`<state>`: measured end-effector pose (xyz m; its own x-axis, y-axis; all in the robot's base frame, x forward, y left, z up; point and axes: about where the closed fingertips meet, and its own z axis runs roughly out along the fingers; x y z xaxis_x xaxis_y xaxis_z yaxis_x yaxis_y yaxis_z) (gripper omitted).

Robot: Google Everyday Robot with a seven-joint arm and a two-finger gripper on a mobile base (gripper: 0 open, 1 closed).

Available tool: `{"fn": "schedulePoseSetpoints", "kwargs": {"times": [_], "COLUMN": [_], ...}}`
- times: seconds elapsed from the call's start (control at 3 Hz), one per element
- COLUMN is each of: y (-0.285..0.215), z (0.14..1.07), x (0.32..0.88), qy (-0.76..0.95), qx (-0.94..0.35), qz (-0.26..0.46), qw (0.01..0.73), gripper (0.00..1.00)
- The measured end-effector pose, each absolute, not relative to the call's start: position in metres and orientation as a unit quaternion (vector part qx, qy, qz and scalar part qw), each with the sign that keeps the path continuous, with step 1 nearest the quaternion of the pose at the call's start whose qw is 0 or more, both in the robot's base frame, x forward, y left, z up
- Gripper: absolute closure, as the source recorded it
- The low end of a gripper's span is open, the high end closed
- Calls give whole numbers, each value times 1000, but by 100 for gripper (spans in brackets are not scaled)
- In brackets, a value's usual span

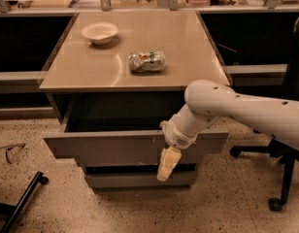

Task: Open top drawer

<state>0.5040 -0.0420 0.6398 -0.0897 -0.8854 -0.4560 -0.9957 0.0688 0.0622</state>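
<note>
Office-like workspace: speckled floor [222,205], wheeled chair [287,171], grey counter [188,57]; gripper [167,167] hanging before the top drawer [101,149] front.

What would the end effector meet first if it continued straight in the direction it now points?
The end effector hangs in front of the top drawer, pointing down. Straight on, it would probably reach the speckled floor, possibly brushing the lower drawer front; depth is unclear.

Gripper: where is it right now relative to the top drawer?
In the camera view the gripper hangs pointing down in front of the pulled-out top drawer, right of its centre, with its tip reaching below the drawer's lower edge.
</note>
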Motion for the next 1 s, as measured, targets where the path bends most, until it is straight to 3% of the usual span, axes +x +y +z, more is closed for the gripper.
{"fn": "schedulePoseSetpoints", "kwargs": {"times": [1.0], "y": [-42], "z": [645], "x": [485], "qy": [723], "qx": [-651], "qz": [194], "qw": [128], "gripper": [0]}}
